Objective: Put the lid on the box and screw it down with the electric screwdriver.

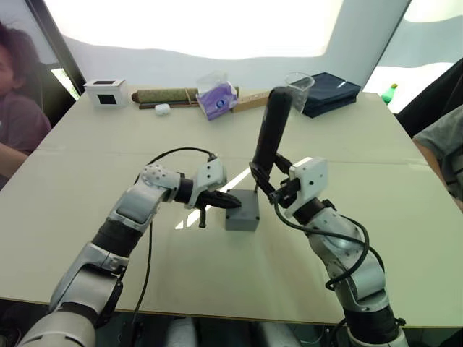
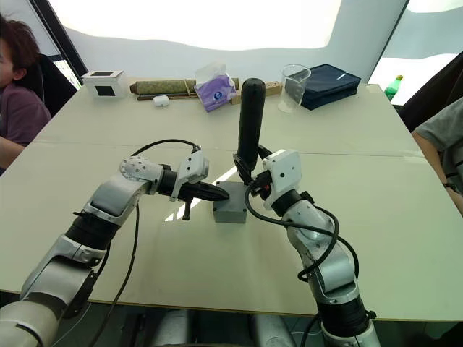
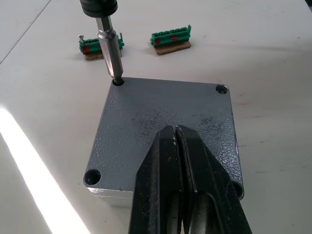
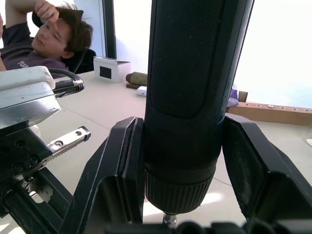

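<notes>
Near the middle of the table (image 1: pixel 87 217), the box (image 2: pixel 230 208) sits with the lid (image 3: pixel 165 122) already on top, so the screwing step looks to be in hand. The right gripper (image 1: pixel 269 189) has its jaws closed around the lower body of the electric screwdriver (image 2: pixel 249 119). The tool stands nearly upright, long axis leaning slightly, bit (image 3: pixel 110 53) pointing down into one far corner hole of the lid. The left gripper (image 3: pixel 178 161) has its jaws pressed together with nothing between them, tips resting on the lid, seemingly to steady it. Next, the bit likely needs downward pressure kept in line with the hole, then a shift to another corner. Two green terminal blocks (image 3: pixel 170 39) lie just beyond the box.
</notes>
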Motion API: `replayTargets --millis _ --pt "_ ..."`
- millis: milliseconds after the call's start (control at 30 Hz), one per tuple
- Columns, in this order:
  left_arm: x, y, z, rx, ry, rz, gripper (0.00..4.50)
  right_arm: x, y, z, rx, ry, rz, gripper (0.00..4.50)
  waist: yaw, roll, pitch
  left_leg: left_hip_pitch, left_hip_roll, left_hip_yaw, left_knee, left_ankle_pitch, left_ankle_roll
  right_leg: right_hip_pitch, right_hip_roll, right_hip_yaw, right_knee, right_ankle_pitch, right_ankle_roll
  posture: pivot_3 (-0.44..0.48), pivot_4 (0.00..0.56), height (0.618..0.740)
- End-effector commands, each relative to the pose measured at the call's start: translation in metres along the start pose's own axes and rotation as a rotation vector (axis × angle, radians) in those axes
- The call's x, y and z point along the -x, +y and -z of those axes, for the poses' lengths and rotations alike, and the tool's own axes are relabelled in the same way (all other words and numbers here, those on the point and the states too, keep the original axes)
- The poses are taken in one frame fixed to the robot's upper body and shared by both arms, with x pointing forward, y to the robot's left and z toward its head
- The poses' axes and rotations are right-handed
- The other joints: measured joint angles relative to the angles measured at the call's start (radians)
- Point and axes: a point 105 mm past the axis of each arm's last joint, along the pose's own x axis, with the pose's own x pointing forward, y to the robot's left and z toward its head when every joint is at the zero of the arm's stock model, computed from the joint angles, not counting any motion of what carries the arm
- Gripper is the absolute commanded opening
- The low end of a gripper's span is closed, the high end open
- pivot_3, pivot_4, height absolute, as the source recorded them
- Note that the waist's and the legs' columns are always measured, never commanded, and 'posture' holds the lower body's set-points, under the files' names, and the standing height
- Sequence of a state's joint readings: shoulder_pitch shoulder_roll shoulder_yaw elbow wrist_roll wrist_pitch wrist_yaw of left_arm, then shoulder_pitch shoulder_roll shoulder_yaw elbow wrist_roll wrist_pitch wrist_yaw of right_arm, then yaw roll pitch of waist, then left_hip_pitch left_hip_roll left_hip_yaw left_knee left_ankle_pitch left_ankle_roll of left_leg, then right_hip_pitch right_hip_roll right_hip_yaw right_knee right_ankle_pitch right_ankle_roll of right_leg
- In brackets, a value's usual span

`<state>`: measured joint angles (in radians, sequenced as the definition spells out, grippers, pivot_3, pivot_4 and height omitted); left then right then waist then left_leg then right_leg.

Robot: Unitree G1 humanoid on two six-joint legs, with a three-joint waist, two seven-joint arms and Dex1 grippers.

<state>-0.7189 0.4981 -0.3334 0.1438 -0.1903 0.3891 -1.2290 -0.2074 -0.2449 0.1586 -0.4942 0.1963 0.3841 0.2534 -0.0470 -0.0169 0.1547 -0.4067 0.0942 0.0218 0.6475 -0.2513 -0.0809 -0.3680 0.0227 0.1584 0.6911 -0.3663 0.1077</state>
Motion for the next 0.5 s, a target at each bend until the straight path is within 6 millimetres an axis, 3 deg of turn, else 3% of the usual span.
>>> replayTargets --millis 33,233,500 --pt "-0.001 -0.002 0.007 0.004 0.025 0.001 0.00 0.006 0.009 0.053 -0.072 0.222 -0.022 2.04 0.000 -0.001 -0.001 0.000 0.000 0.000 0.000 0.000 0.000 0.000 0.000 0.000 0.000 0.000 0.000 0.000 0.150 0.739" --pt "-0.002 -0.003 0.007 0.002 0.027 0.001 0.00 0.010 0.006 0.065 -0.113 0.267 0.017 2.04 0.000 -0.003 -0.005 0.000 0.000 0.000 -0.001 0.000 0.001 0.001 0.000 0.000 -0.001 0.000 0.000 0.000 0.150 0.739" --pt "-0.002 -0.002 0.007 0.004 0.028 0.003 0.00 0.009 0.007 0.065 -0.135 0.258 0.026 2.04 0.000 -0.005 -0.009 0.001 0.000 0.000 -0.001 -0.001 0.002 0.002 0.000 0.000 -0.003 0.000 0.000 0.000 0.150 0.739"
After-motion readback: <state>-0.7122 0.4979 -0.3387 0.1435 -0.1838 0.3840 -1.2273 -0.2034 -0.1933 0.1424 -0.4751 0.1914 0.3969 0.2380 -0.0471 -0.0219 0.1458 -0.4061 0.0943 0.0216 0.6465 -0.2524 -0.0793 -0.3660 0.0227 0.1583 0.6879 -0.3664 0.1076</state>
